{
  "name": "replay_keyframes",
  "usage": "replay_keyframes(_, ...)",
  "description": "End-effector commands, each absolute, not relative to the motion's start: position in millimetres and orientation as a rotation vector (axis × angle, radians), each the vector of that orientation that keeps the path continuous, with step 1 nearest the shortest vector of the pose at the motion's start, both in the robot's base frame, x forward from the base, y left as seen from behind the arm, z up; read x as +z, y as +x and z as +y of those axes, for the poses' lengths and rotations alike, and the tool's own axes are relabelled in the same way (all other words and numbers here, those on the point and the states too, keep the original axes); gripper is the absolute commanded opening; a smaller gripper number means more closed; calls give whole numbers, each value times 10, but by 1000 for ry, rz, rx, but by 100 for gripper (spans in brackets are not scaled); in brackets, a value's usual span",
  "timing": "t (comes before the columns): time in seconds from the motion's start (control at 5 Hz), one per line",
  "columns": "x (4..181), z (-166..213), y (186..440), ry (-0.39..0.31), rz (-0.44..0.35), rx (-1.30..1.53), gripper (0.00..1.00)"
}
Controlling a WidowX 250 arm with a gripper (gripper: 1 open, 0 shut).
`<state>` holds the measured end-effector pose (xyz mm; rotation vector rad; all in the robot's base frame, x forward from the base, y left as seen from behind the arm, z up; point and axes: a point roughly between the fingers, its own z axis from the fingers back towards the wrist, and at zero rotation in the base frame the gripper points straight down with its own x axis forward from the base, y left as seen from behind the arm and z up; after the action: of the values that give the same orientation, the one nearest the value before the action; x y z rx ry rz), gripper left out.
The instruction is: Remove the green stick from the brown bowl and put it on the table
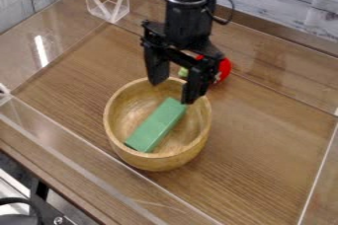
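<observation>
Below my hand [175, 69] as the camera sees it, toward the near side, lies the green stick [157, 127], flat on the floor of the brown bowl [121, 111]. Its long axis runs aslant: one end points up and to the right in the view, toward me, and the other down and to the left, toward the near rim. That far-right end is the part nearest my fingers; the middle is a little further off, so I judge that I need to come toward the near side of the bowl before going down. My fingers are spread wide, one on each side of the view, over the back part of the bowl — nothing is between them, and I see no contact with the stick. How high I am above the rim I cannot tell from this one view.

The spread runs roughly left to right, while the stick slants; even so, my fingers are already set roughly across its narrow width. The red ball [222, 69] sits on the surface [264, 130] outside the bowl, close by my right-hand finger in the view — worth keeping clear of as I move.
</observation>
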<state>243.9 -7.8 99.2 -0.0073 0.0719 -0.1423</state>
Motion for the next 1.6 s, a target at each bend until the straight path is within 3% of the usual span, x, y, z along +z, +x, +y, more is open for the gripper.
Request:
replay_keyframes(0.0, 1074, -43, 2359, 3, 9, -187, 100)
replay_keyframes(0.8, 666, -32, 2348, 6, -72, -92, 100)
replay_keyframes(1.4, 541, 65, 2632, 3, -122, 63, 100)
